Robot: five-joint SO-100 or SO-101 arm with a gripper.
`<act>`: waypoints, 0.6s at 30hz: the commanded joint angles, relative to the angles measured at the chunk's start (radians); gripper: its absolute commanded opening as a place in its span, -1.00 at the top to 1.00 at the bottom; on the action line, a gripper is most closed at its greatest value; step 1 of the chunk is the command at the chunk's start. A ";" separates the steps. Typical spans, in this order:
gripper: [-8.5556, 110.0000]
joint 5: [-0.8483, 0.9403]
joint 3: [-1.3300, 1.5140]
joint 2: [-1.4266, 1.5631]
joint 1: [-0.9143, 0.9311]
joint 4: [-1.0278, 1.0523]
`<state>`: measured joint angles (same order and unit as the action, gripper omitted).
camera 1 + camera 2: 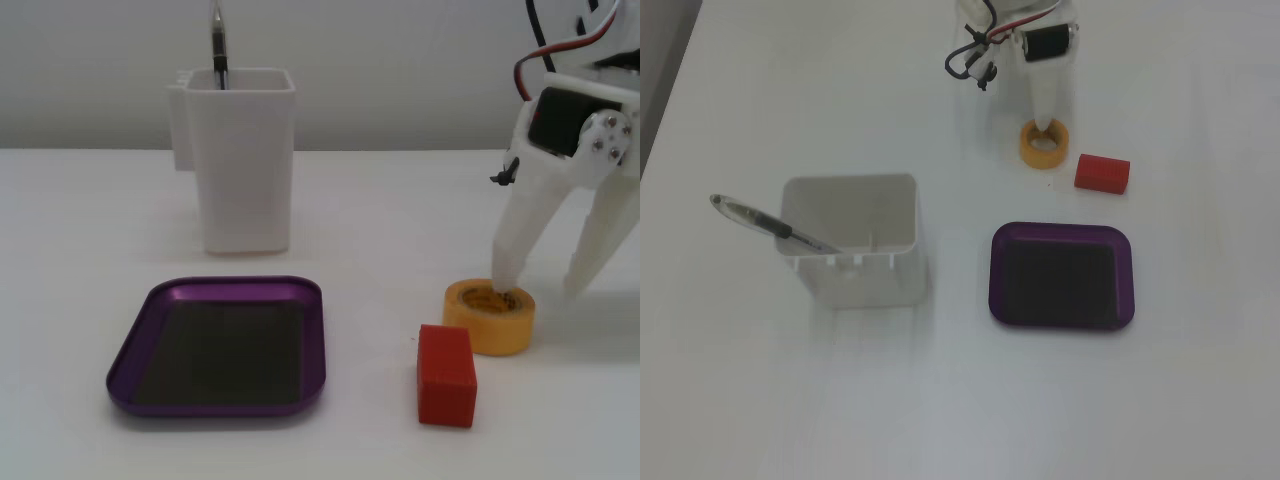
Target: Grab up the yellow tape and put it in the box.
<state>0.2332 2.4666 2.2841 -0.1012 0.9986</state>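
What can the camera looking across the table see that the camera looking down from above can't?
Only in a fixed view, level with the table: the gripper has its jaws spread, with one tip inside the yellow tape and the other outside it. Only in a fixed view from above: the whole pen, leaning out of the white container. Both show the tape, the red block, the box and the container.
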 commanded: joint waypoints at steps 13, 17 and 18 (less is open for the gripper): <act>0.54 0.006 0.005 -0.199 0.003 -0.147; 0.54 0.002 -0.006 -0.304 0.002 -0.153; 0.55 0.005 -0.009 -0.318 0.002 -0.153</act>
<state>0.2332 2.4743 2.0203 -0.0951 0.8560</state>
